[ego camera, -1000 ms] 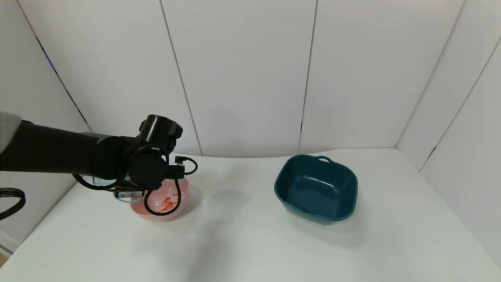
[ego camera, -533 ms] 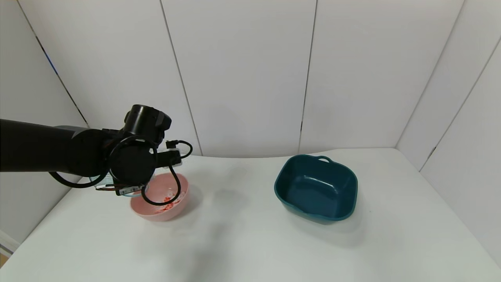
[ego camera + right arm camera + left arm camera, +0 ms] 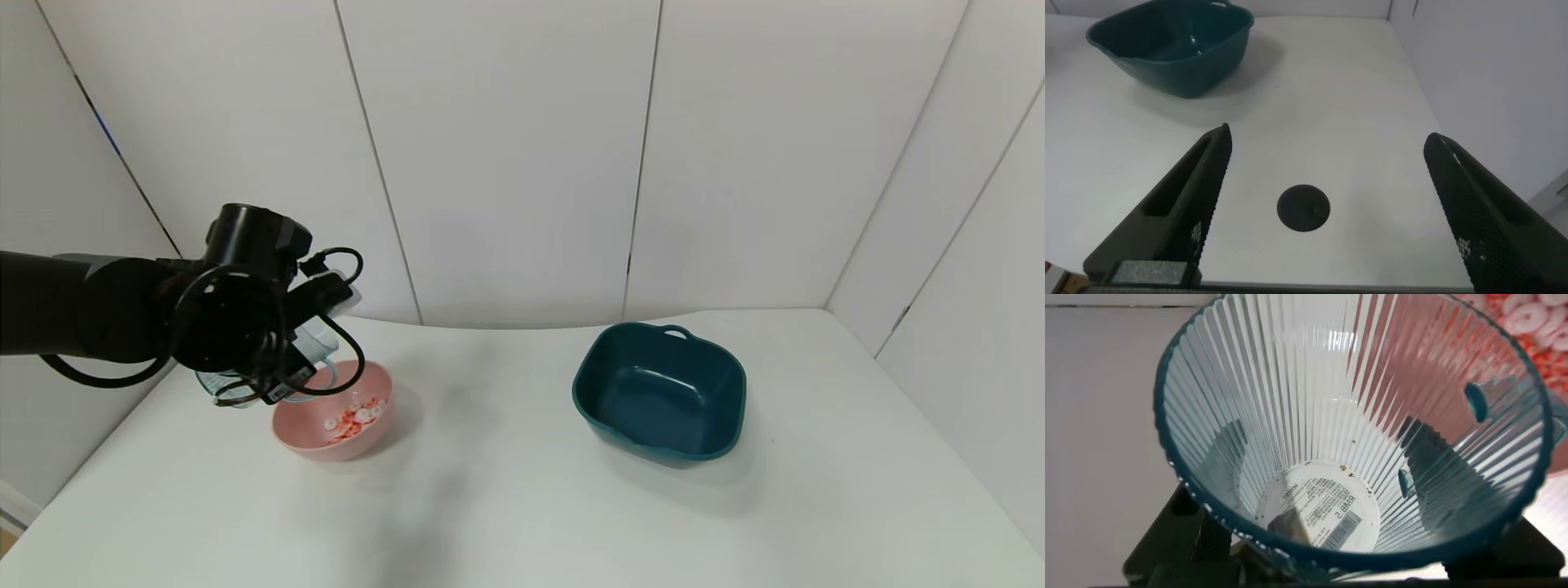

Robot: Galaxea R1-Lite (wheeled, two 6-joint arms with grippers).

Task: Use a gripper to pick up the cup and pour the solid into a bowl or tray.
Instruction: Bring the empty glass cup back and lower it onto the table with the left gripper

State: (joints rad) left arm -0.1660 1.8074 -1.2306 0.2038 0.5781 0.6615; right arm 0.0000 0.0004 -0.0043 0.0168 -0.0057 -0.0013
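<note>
My left gripper (image 3: 273,371) is shut on the cup (image 3: 231,390), a ribbed pale-blue transparent mug, and holds it tilted in the air just left of and above the pink bowl (image 3: 363,439). In the left wrist view the cup (image 3: 1323,392) fills the picture and is empty but for crumbs, and the dark fingers (image 3: 1429,453) show through its wall on both sides. The solid (image 3: 353,420), red and white rings, lies inside the bowl and also shows in the left wrist view (image 3: 1535,317). My right gripper (image 3: 1327,135) is open and empty above the table, out of the head view.
A dark teal basin (image 3: 661,396) with a handle stands at the middle right of the white table and also shows in the right wrist view (image 3: 1167,45). A round black spot (image 3: 1303,207) marks the table under the right gripper. White walls close the back and sides.
My left arm has turned the cup almost in place. The pieces in the bowl, partly covered before, now show in the open.
</note>
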